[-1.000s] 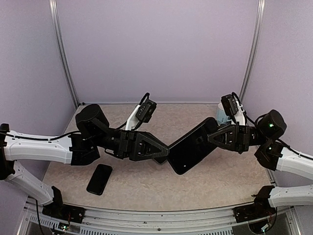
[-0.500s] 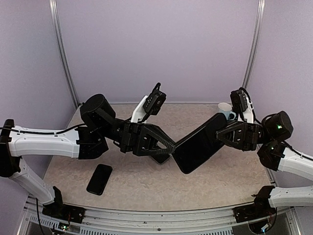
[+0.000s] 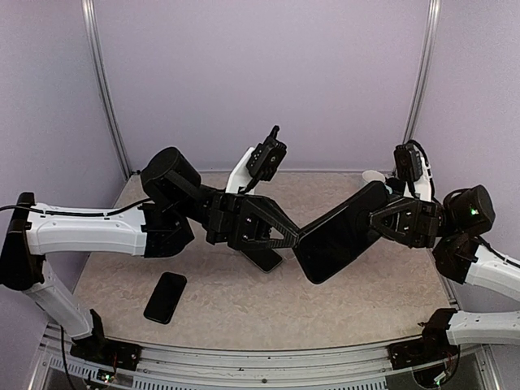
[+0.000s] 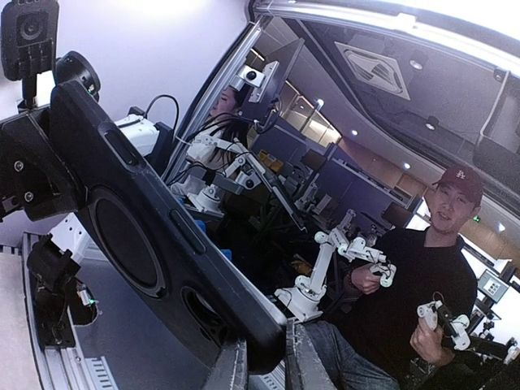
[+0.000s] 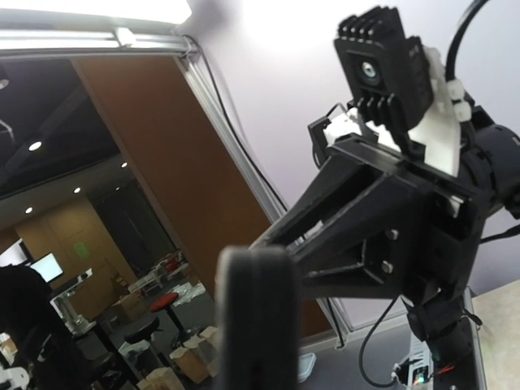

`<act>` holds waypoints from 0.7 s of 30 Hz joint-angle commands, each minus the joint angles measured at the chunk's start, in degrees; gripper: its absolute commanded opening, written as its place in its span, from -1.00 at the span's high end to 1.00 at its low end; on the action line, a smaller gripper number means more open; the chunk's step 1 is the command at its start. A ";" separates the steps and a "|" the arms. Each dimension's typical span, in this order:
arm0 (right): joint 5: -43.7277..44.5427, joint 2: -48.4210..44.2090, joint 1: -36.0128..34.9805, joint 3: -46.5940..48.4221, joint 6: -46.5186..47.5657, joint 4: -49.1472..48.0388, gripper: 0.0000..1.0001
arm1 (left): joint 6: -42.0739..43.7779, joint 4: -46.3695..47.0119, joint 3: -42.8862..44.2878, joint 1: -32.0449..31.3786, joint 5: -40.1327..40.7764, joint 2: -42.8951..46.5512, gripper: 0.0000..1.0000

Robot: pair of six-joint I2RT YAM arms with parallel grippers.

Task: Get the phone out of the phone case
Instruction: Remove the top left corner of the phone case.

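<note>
The black phone in its black case (image 3: 337,231) hangs in the air above the table's middle, tilted, held at both ends. My left gripper (image 3: 290,237) is shut on its lower left corner. My right gripper (image 3: 382,215) is shut on its upper right end. In the left wrist view the case back (image 4: 138,236) shows its ring and camera opening, with its corner pinched between my fingers (image 4: 231,370). In the right wrist view the cased phone (image 5: 256,317) shows edge-on, and the left gripper (image 5: 382,219) is behind it.
A second black phone (image 3: 165,296) lies flat near the front left of the table. A dark flat object (image 3: 264,258) lies under the left gripper. A white cup (image 3: 373,175) stands at the back right, mostly hidden by the cased phone.
Both grippers have carried the cased phone upward and to the right, still holding its two ends. The cased phone now covers more of the cup.
</note>
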State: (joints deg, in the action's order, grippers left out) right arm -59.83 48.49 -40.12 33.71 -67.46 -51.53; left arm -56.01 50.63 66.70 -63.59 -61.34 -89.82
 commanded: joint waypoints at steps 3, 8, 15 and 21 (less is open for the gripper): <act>4.56 -0.48 -0.31 1.44 -2.22 4.18 1.00 | 5.69 -4.30 -1.06 1.31 10.24 0.26 0.89; 4.77 0.20 -0.24 2.31 -3.33 4.61 1.00 | 7.84 -6.40 -4.20 3.08 14.37 2.17 0.94; 5.73 1.36 -0.35 4.41 -6.32 5.43 1.00 | 8.31 -4.63 -8.76 6.07 16.77 3.77 0.97; 8.31 1.59 -0.36 5.48 -7.14 8.92 1.00 | 8.42 -3.57 -10.66 8.22 18.41 3.35 0.97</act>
State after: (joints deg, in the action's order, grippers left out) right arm -54.50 50.15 -39.46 35.94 -70.89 -42.87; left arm -51.70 50.02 57.87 -57.71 -53.41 -84.25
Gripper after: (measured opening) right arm 0.095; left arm 0.119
